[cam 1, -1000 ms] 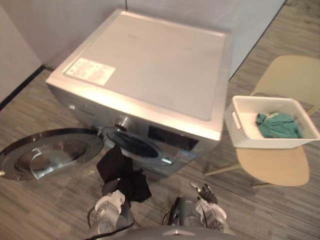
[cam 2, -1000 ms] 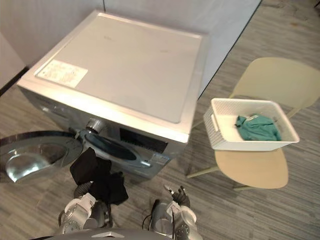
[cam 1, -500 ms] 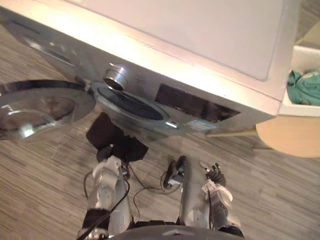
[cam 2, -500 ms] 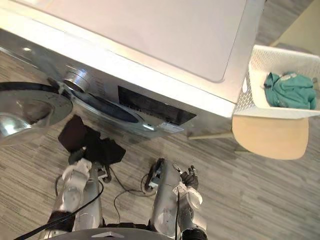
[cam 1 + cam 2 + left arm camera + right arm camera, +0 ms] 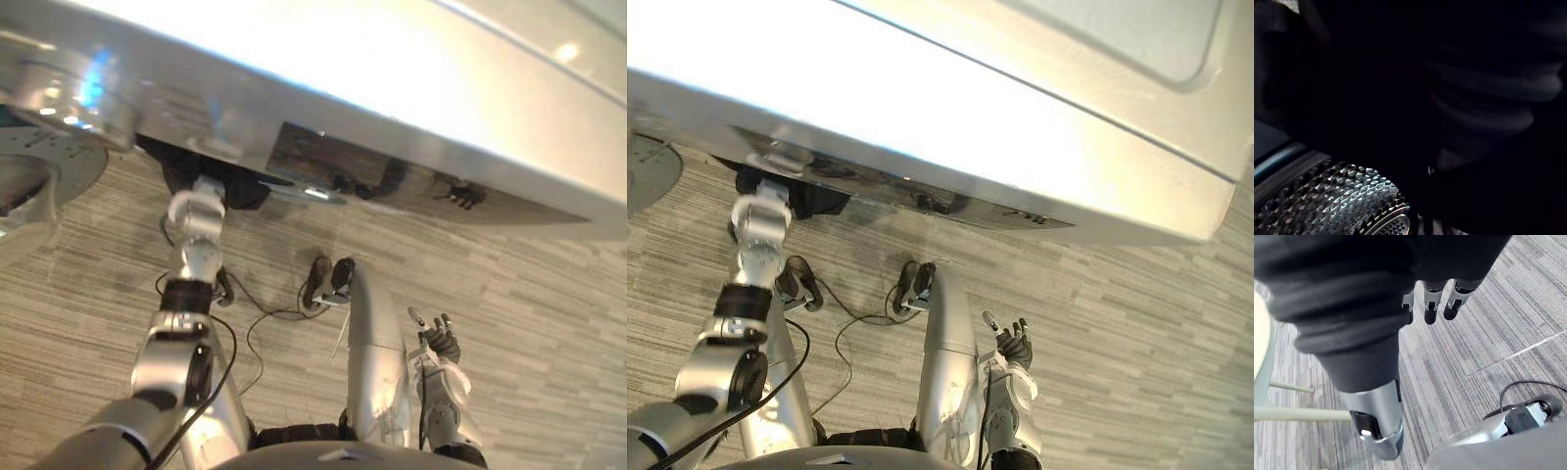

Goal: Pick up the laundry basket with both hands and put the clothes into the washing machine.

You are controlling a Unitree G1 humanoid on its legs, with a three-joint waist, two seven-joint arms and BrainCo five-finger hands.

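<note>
Right, nearest to you the right hand [image 5: 1015, 345] hangs low at the robot's side over the floor [image 5: 549, 323], fingers [image 5: 1431, 303] loose and pointing down, nothing in them. Its wrist view has a chair leg [image 5: 1293, 415] lying pale across the floor beyond. Farther out, the left arm reaches forward under the washer's [image 5: 392, 88] front edge. The left hand [image 5: 1488, 93] sits in the dark at the opening there, and it grips the dark cloth. The dark cloth [image 5: 823, 201] is bunched at the mouth of that opening, just beside the left wrist. Past the hand, the left wrist view gives you the drum [image 5: 1352, 196], its dimpled steel wall catching some light. The round door [image 5: 44, 171] stands open to the left. The washer's pale top fills the far part of both eye views.
</note>
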